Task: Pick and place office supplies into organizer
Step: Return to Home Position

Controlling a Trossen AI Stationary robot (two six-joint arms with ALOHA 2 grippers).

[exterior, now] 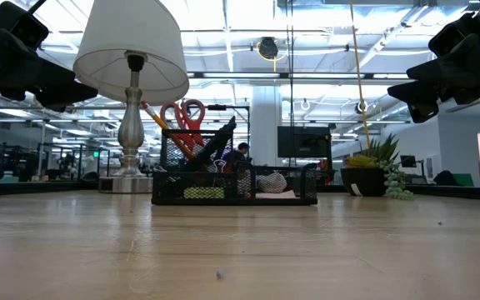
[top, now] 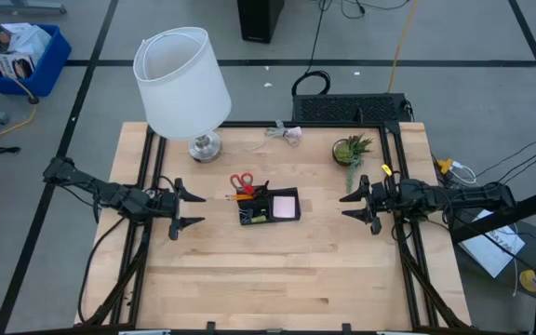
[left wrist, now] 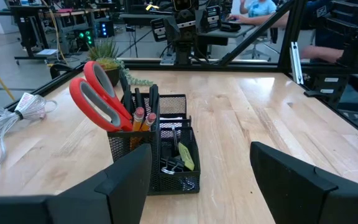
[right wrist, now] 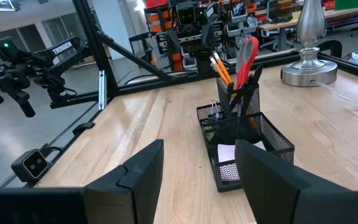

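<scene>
Left gripper (top: 191,209): fingers spread wide with nothing in them. It hangs above the table (top: 277,279) toward the left edge, well apart from the organizer.
Right gripper (top: 347,207): about half open and empty, over by the right edge and pointing in at the organizer.
Organizer (top: 270,207): black mesh, roughly mid-table, a bit toward the far edge, right between the two grippers.
Scissors (top: 241,182): red handles up, standing in the tall cup section at the end facing the left edge.
Pencils (left wrist: 143,118): orange, in the same cup, leaning next to the scissors.
Pens (left wrist: 154,99): black, also in that cup.
Sticky pad (top: 286,206): pink, lying flat in the low compartment at the end facing the right edge.
Binder clips (left wrist: 169,167): in a low compartment just beside the cup.
Lamp (top: 182,84): far left corner.
Plant (top: 352,149): far edge, toward the right corner.
</scene>
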